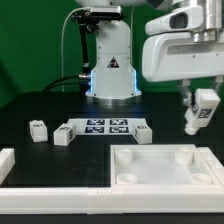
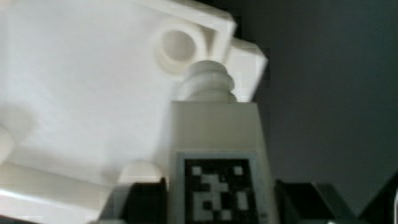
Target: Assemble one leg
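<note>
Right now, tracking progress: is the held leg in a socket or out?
Out: claw holds the leg clear of the panel, tip short of the socket.

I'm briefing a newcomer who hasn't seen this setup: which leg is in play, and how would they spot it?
Find the large white panel at the exterior view's right. Just above its far right corner, the pincer grips the leg. It alone is lifted; the other legs sit on the dark table near the marker board.

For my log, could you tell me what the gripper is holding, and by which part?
The gripper holds a leg by the sides of its tagged end; the peg tip is free.
</note>
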{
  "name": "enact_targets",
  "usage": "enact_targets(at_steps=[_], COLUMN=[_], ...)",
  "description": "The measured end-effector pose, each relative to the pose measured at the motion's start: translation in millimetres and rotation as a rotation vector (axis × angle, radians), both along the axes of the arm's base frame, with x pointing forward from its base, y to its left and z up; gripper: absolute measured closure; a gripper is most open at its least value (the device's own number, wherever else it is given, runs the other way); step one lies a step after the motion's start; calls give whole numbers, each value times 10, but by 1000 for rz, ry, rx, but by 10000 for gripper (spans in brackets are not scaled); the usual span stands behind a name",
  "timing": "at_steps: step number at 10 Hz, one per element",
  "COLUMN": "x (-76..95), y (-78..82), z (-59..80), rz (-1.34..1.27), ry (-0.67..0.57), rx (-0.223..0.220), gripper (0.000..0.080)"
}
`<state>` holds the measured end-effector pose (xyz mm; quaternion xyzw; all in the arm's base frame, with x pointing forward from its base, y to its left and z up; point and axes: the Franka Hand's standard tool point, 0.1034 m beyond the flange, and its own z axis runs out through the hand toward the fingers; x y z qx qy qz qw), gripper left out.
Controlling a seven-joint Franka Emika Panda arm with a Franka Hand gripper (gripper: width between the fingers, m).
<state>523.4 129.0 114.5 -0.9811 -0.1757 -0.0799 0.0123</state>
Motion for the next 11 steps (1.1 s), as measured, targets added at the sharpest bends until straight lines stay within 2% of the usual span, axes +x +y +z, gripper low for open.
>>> enact_targets(at_steps=[1, 2, 3, 4, 6, 8, 11], x=[124, 311, 378, 422, 585, 646, 707], y=[-31, -5, -14, -15, 32, 60, -54], z=[-12, -7, -34, -62, -3, 17, -145], rz=[-5, 7, 13, 11, 19, 25, 67], ry=[-31, -171, -250, -233, -238, -244, -284], rx=[8, 49, 70, 66, 66, 66, 59], gripper=[508, 508, 508, 508, 508, 508, 508])
